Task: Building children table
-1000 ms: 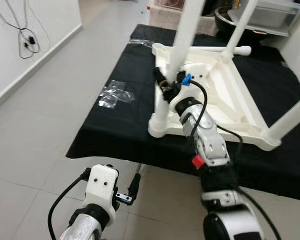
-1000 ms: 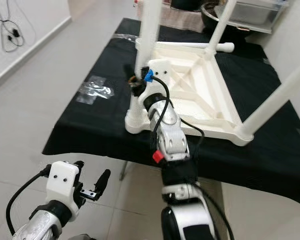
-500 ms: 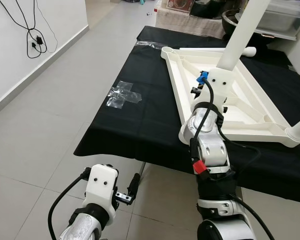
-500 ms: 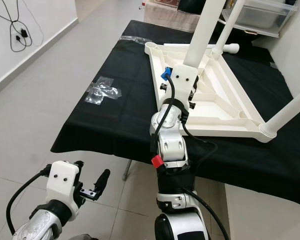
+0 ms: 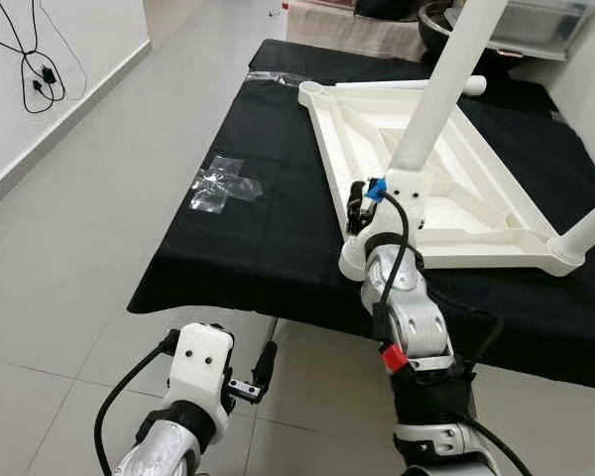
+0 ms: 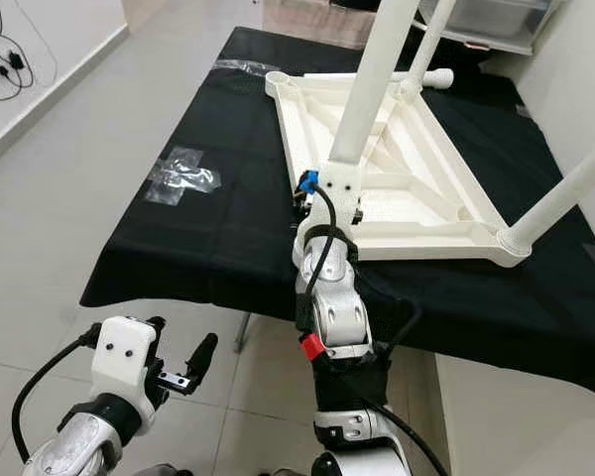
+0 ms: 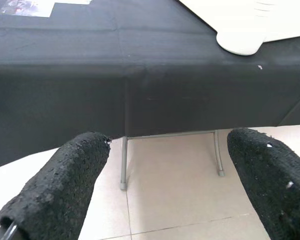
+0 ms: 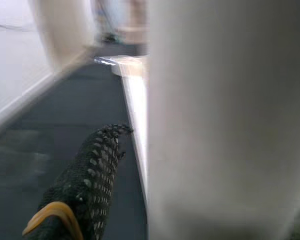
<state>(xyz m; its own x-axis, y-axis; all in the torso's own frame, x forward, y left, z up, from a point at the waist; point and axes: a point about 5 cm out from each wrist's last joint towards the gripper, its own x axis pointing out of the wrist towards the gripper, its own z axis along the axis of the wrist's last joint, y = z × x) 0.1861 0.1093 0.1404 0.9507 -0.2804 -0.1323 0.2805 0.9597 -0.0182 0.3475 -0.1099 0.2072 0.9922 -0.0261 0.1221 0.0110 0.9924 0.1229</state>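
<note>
The white children's table [image 5: 456, 188] lies upside down on a black-covered table [image 5: 268, 228]. My right gripper [image 5: 355, 206] is at its near left corner socket [image 5: 350, 266], open around the lower end of a white table leg [image 5: 441, 79] that leans up and to the right. In the right wrist view the leg [image 8: 225, 120] stands close beside one black finger [image 8: 97, 170]. Another leg [image 5: 585, 228] stands in the near right corner. My left gripper [image 5: 261, 369] hangs open low over the floor, with nothing between its fingers [image 7: 65, 185].
Strips of clear tape are stuck crosswise on the black cloth left of the white table. A loose white leg [image 5: 426, 86] lies along its far edge. Metal bowls and a bin [image 5: 535, 25] crowd the back right. Tiled floor [image 5: 59, 228] stretches to the left.
The whole picture has shifted with the camera. My right gripper has come down and left, closer to the near left corner socket. The left arm hangs as before.
</note>
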